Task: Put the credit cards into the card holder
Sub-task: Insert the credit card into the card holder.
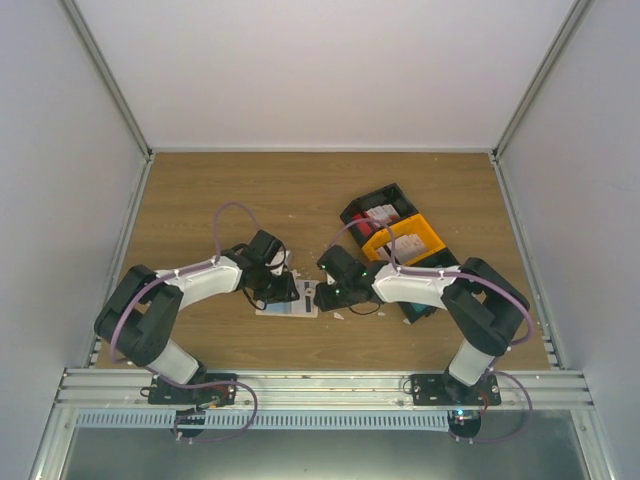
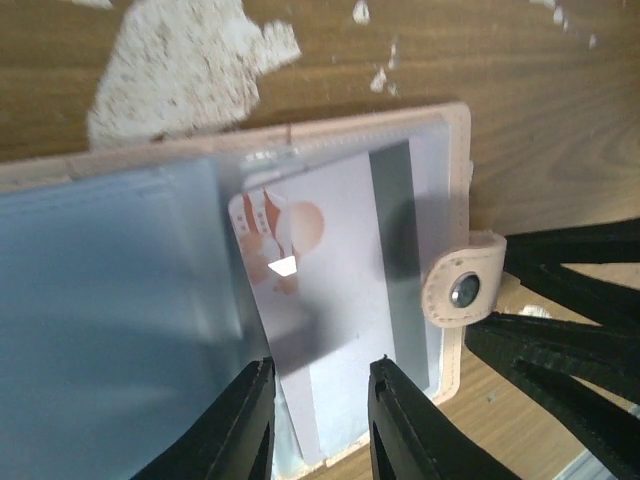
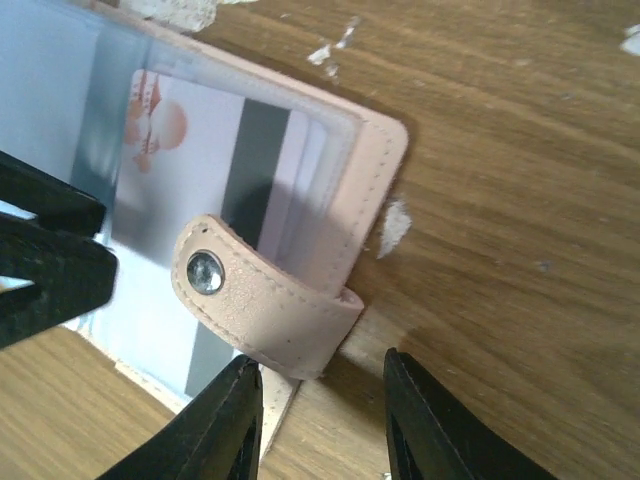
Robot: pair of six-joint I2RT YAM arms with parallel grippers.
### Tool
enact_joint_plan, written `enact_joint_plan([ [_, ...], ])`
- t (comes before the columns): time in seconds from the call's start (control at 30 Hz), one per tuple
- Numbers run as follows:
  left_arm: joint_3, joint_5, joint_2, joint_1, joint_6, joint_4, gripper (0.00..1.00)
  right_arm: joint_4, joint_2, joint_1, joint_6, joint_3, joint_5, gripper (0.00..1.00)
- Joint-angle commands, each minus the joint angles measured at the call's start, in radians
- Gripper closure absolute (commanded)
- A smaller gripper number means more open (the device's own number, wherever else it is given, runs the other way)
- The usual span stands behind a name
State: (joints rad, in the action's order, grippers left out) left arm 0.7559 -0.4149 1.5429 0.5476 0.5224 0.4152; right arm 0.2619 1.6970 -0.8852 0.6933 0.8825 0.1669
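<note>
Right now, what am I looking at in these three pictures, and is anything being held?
Two robot arms stand on a wooden table. The overhead picture shows both; the close-ups come from cameras on their wrists. Between the arms lies an open beige card holder with a white card in a clear sleeve. The left fingers straddle that card's near edge; whether they pinch it, I cannot tell. The right fingers hover open by the snap tab. Black and yellow bins sit behind.
</note>
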Motion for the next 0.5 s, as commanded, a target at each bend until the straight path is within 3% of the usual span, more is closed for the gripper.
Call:
enact_joint_plan([
  [0.0,0.038,0.095,-0.015,0.005,0.047,-0.024,0.73,0.077,-0.008,0.013,-0.001,0.033,-0.095,0.64],
  [0.23,0.075,0.087,0.057,0.005,0.062,-0.039,0.74,0.05,0.039,0.061,-0.004,0.067,-0.067,0.67],
  [0.47,0.091,0.088,0.112,0.005,0.071,-0.026,0.67,0.002,0.069,0.082,-0.015,0.069,-0.008,0.7],
])
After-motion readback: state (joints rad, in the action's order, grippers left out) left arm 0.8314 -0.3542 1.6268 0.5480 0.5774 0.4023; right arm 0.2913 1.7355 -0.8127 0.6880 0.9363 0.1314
